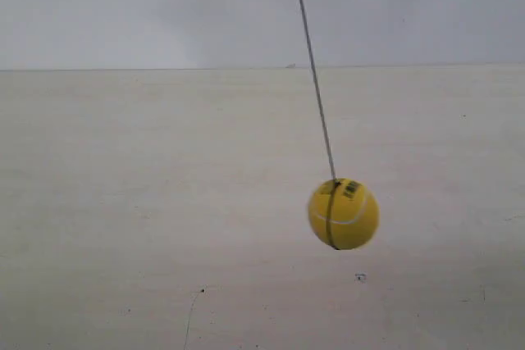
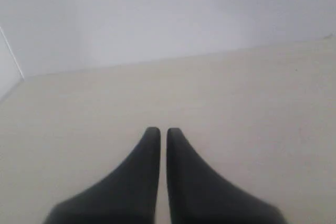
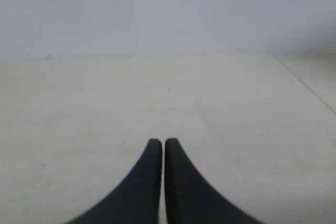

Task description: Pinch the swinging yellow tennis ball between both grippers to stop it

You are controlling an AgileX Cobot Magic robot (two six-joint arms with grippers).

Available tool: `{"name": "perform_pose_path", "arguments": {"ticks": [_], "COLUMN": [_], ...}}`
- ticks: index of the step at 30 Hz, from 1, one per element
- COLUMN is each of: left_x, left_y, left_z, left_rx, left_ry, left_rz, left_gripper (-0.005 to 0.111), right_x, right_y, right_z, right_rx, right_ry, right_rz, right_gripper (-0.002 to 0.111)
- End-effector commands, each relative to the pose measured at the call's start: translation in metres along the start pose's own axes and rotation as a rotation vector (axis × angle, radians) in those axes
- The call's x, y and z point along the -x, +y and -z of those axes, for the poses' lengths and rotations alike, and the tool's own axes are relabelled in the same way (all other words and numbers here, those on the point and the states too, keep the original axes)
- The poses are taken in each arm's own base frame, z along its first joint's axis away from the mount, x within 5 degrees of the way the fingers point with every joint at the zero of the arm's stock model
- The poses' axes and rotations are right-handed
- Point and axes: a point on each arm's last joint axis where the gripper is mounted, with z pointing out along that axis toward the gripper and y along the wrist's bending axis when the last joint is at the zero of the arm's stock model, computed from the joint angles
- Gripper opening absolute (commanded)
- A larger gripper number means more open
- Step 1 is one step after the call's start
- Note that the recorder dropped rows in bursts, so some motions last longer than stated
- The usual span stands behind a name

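Note:
The yellow tennis ball hangs on a thin dark string in the exterior view, right of centre above the pale table, with a black band and dark print showing. Neither arm appears in that view. My left gripper is shut, its two black tapered fingers side by side with only a hairline slit and nothing held. My right gripper is shut the same way over bare table. The ball does not show in either wrist view.
A pale wooden table top runs back to a plain grey-white wall. A table edge shows in the right wrist view, and a wall corner line in the left wrist view.

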Motion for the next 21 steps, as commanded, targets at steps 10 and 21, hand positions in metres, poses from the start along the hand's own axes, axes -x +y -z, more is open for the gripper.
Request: {"name": "perform_pose_path", "arguments": {"ticks": [10, 21], "left_x": [0.047, 0.058], "left_y": [0.010, -0.023], "left_z": [0.014, 0.018], "left_rx": [-0.039, -0.452], "left_ry": [-0.572, -0.575], "left_rz": [0.525, 0.513], "left_gripper": [0.005, 0.005], "right_x": [0.043, 0.049], "right_y": [0.002, 0.007], "right_z": [0.011, 0.015], "right_rx": [0.055, 0.200], "right_ry": [-0.490, -0.537], "right_rz": [-0.146, -0.437], "right_gripper": [0.000, 0.000]}}
